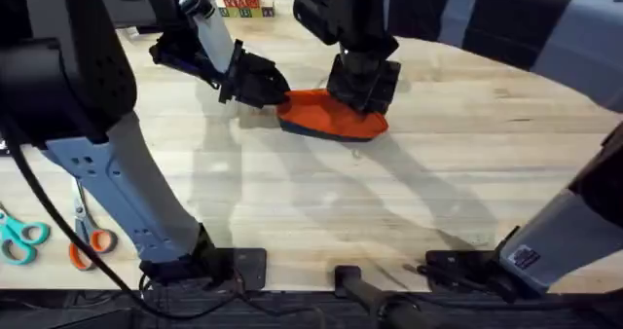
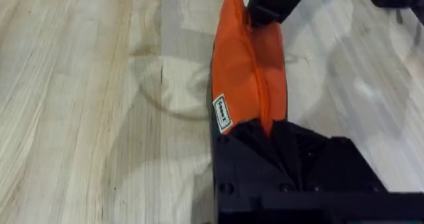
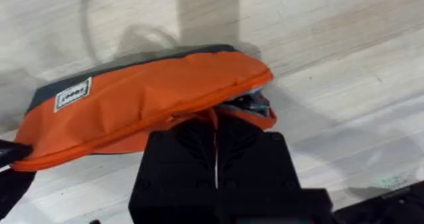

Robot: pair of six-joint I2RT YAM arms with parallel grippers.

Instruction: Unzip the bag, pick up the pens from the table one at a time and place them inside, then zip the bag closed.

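a robotics lab or test bench: two arms are bolted at the near edge of a pale butcher-block desk (image 1: pixel 467 164). near the desk's far edge stand lettered toy blocks (image 1: pixel 244 5); at its near-left corner lie teal scissors (image 1: pixel 19 239) and orange scissors (image 1: pixel 90 234), practice props.

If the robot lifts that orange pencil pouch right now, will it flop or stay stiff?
Probably flop: the orange pencil pouch is soft fabric, creased and sagging between the left tool and the right tool. It likely won't roll, since it is held by both tools.
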